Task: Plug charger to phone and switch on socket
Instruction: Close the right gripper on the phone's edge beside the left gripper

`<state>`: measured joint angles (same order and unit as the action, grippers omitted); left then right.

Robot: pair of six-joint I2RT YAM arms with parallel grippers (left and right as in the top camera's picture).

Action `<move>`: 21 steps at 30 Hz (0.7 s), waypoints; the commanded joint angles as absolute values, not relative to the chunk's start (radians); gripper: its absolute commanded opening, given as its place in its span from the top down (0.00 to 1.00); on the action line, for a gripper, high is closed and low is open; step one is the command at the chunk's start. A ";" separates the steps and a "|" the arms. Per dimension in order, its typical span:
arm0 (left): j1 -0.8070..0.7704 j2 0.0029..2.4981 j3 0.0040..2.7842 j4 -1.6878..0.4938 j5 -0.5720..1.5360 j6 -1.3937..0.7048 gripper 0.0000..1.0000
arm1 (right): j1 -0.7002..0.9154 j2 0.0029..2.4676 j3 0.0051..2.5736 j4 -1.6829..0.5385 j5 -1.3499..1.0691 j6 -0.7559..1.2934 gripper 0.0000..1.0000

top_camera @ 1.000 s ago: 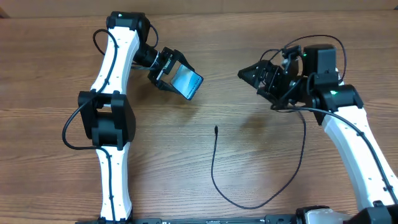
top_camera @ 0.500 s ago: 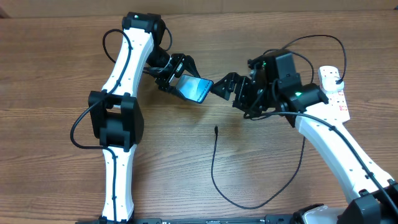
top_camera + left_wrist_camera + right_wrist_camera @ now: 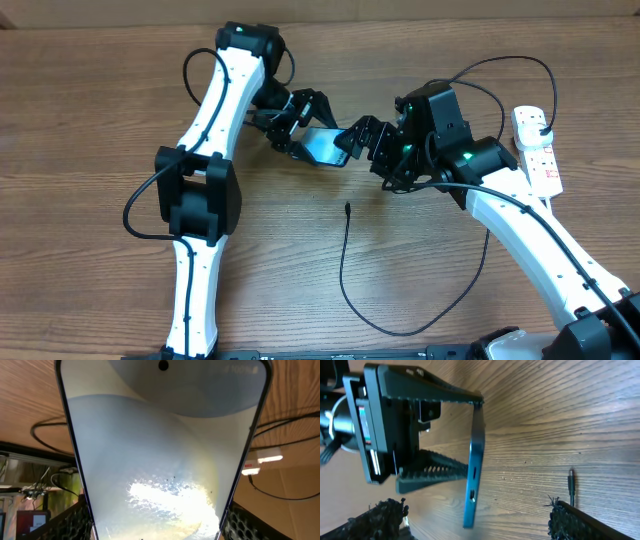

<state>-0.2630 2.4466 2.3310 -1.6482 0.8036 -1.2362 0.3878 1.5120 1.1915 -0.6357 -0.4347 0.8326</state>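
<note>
Phone [image 3: 322, 146] clamped in L gripper [image 3: 303, 128]; R gripper [image 3: 357, 140], jaws spread, just beside it.

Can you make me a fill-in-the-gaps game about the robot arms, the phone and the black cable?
1. The phone is gripped by the ____ end effector.
2. The charger has its small tip lying loose on the ____.
3. The right end effector is ____, with the phone's edge between its fingers.
4. The socket is coloured ____.

Missing words: left; table; open; white.
</note>
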 commanded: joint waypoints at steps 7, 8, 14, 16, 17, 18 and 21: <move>-0.308 2.451 2.361 -1.644 0.918 -1.269 0.96 | 0.393 1.512 1.197 -0.630 -0.401 0.966 0.11; -0.312 2.451 2.361 -1.645 0.920 -1.269 0.96 | 0.393 1.512 1.197 -0.630 -0.401 0.966 0.13; -0.330 2.451 2.361 -1.645 0.937 -1.264 0.96 | 0.393 1.512 1.197 -0.645 -0.377 0.966 0.18; -0.336 2.451 2.361 -1.645 0.937 -1.265 0.96 | 0.393 1.512 1.197 -0.648 -0.368 0.966 0.19; -0.340 2.451 2.361 -1.645 0.937 -1.265 0.96 | 0.393 1.512 1.197 -0.648 -0.366 0.966 0.19; -0.343 2.451 2.361 -1.645 0.941 -1.268 0.96 | 0.393 1.512 1.197 -0.648 -0.366 0.966 0.20; -0.351 2.451 2.361 -1.645 0.946 -1.272 0.96 | 0.393 1.512 1.197 -0.651 -0.356 0.965 0.25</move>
